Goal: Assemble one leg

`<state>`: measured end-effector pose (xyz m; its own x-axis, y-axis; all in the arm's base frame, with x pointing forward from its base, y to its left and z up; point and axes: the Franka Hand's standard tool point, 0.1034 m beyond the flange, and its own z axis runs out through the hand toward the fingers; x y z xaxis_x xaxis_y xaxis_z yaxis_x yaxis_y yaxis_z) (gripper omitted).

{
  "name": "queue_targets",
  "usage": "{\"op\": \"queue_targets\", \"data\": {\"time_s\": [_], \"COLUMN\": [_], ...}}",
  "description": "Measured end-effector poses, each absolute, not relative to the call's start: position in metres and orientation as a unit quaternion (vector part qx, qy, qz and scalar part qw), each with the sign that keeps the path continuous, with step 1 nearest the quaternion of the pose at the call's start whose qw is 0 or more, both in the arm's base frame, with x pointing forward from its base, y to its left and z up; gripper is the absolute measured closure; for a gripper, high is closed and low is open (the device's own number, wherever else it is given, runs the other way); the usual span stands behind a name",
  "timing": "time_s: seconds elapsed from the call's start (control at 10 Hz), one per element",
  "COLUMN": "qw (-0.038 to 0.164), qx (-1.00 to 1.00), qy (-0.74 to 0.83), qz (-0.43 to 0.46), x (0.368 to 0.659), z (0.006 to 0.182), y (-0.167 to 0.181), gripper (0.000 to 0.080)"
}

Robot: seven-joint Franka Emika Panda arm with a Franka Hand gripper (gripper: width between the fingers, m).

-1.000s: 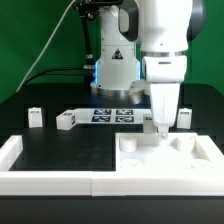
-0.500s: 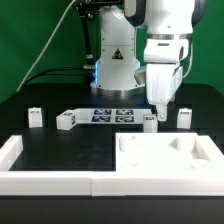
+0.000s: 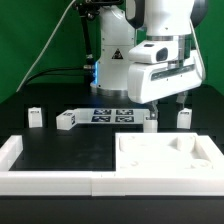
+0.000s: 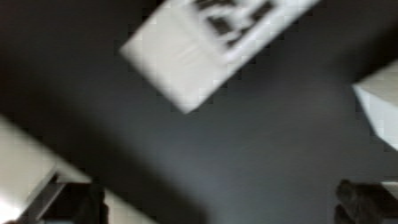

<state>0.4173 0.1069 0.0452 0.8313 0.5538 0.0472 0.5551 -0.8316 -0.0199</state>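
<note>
Several legs stand as small white posts on the black table: one [image 3: 34, 117] at the exterior view's left, one [image 3: 66, 121] beside it, one [image 3: 149, 122] under the arm and one [image 3: 184, 117] at the right. The large white plate [image 3: 165, 156] lies at the front right. My gripper [image 3: 166, 103] points down above the table behind the plate, between the two right legs, touching nothing. In the wrist view the gripper [image 4: 217, 205] is open, its dark fingertips [image 4: 71, 200] wide apart with only bare table between them.
The marker board [image 3: 114, 115] lies behind the legs and also shows in the wrist view [image 4: 205, 40]. A white raised border [image 3: 14, 156] runs along the front and left. A blurred white edge [image 4: 379, 100] shows in the wrist view.
The gripper has lifted off the plate, moved back and up, and the hand has turned about its upright axis. The legs and the plate have not moved.
</note>
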Motion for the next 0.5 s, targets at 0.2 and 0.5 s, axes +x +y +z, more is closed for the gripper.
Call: {"op": "queue_targets", "data": {"time_s": [0.2,0.5], "qw": [0.027,0.038], "qx": [-0.99,-0.999], "qy": [-0.141,0.031], "qz": [-0.01,0.002], "x": [0.408,0.398], "z": [0.042,0.039], "y": [0.117,0.133], "gripper": [0.015,0.015]}}
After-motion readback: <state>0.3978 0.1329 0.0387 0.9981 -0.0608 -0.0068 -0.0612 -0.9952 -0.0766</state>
